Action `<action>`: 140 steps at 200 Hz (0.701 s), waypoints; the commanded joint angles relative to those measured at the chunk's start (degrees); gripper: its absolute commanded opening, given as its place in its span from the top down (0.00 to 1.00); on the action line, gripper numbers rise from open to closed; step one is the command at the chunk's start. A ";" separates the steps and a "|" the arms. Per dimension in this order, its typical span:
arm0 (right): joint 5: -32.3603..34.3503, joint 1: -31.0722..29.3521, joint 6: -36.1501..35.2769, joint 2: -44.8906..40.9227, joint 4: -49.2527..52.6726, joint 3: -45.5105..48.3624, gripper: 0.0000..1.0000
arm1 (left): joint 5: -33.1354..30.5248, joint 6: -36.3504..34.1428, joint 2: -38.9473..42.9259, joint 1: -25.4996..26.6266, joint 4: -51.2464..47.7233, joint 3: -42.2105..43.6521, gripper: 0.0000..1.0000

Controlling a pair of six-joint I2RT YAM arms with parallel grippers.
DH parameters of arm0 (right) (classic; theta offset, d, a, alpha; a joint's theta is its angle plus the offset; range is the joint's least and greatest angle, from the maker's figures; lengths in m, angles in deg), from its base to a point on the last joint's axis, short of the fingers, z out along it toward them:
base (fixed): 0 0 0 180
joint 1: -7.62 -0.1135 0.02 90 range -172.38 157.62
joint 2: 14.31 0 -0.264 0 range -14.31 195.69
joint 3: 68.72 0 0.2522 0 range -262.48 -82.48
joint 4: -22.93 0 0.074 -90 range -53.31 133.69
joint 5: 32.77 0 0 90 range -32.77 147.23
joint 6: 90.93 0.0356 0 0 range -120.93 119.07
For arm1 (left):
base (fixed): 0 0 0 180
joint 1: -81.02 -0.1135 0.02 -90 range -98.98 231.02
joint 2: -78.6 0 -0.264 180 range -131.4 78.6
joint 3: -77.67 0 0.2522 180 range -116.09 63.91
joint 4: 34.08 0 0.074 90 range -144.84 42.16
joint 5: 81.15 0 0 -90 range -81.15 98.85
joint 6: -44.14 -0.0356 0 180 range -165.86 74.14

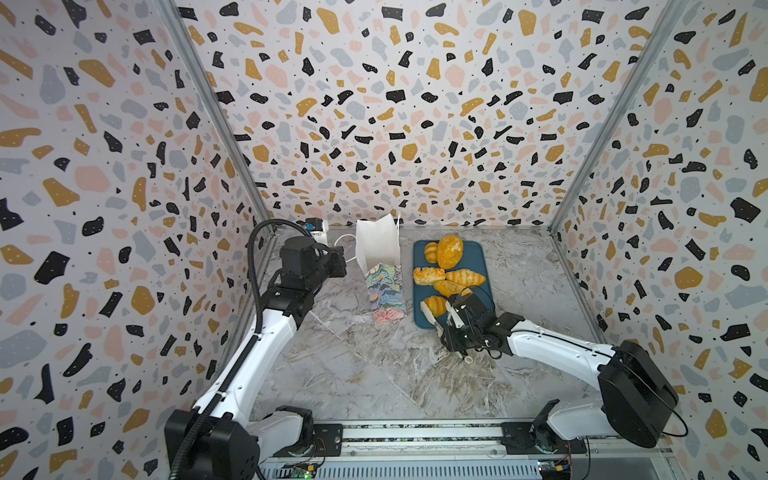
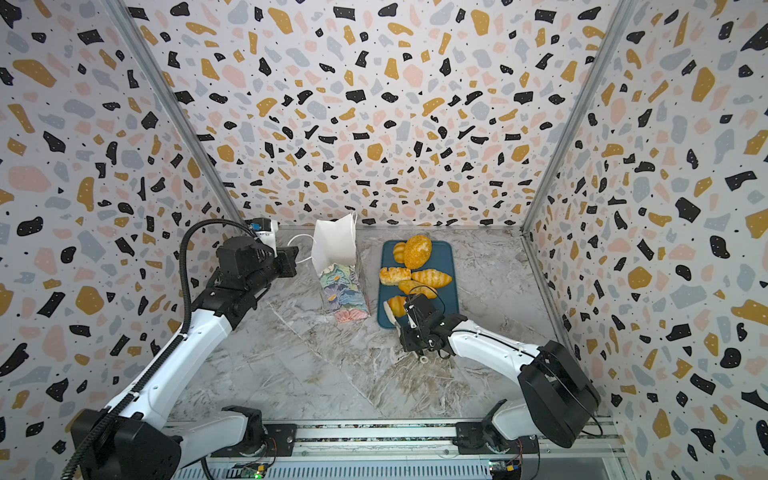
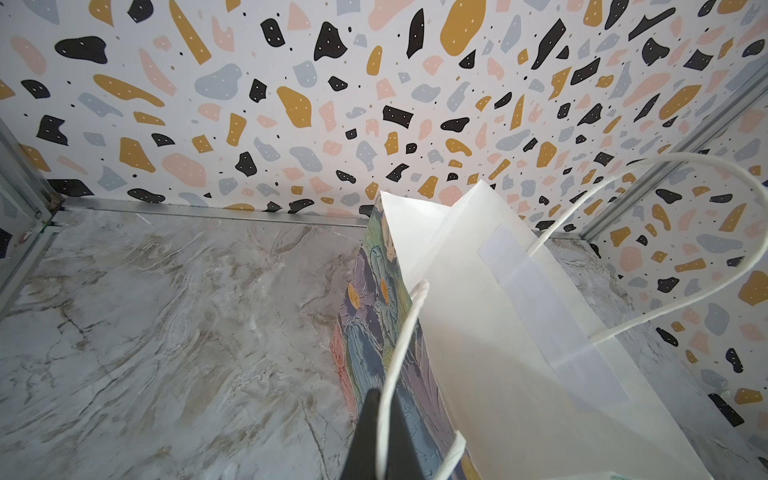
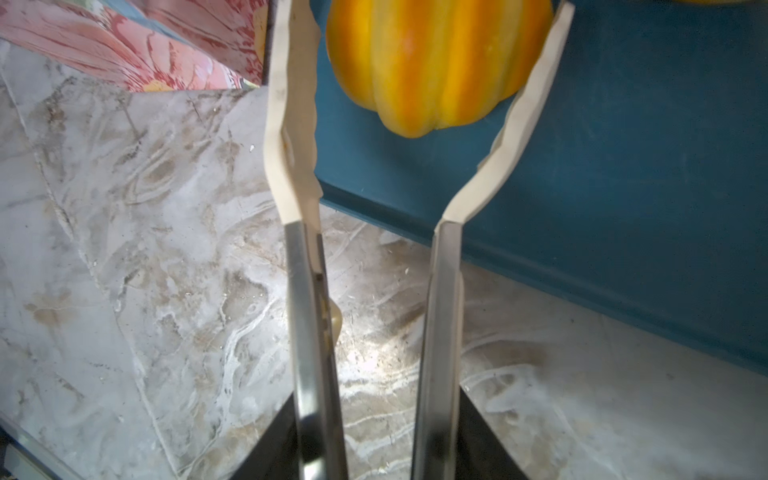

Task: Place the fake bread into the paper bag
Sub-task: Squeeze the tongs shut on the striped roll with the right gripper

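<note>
Pickup is the step in hand: the right gripper [image 4: 428, 25] has its white-tipped fingers pinching a ridged roll [image 4: 432, 75] at the front left corner of the dark-blue tray [image 1: 478, 257], which lies near the tabletop's back edge. Whether the roll is off the tray's surface I cannot tell. The paper bag [image 1: 382, 291] stands just beside the tray's left edge, mouth open, no bread showing in it. The left gripper [image 3: 374, 440] is pressed together at the bag's cord handle [image 3: 399, 353]; whether the cord is caught between its fingers I cannot tell. Next, I judge, the roll must rise clear of its neighbours, cross the tray's left edge to the bag's mouth and drop without tipping the light bag. Only the right wrist view shows the tips against the roll's flanks; in both top views the gripper body hides that. Only the top views show the crumbed loaf [image 1: 449, 251] and other breads farther back on the tray.
</note>
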 commanded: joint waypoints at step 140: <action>0.57 -0.23 -1.19 1.21 2.46 -6.56 0.64 | -0.25 0.07 0.07 -0.20 0.65 -0.96 1.00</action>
